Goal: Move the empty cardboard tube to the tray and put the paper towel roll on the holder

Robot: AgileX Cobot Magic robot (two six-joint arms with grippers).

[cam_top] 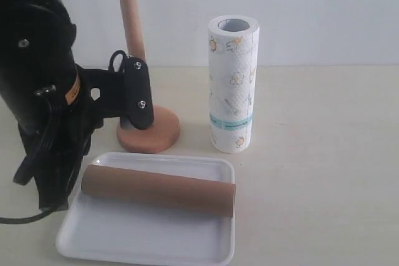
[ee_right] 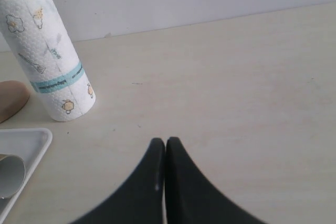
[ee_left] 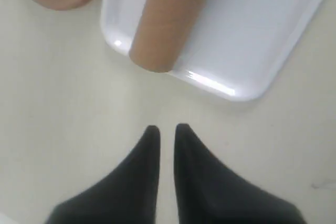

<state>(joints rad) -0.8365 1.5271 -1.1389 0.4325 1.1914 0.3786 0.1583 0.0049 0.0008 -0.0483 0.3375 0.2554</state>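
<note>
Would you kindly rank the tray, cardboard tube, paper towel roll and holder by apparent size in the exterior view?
1. tray (nearest the camera)
2. paper towel roll
3. cardboard tube and holder: alike, holder partly hidden

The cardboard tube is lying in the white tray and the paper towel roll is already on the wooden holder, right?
Half right. The cardboard tube does lie in the white tray, but the paper towel roll stands on the table beside the wooden holder, whose rod is bare, as the exterior view shows.
</note>
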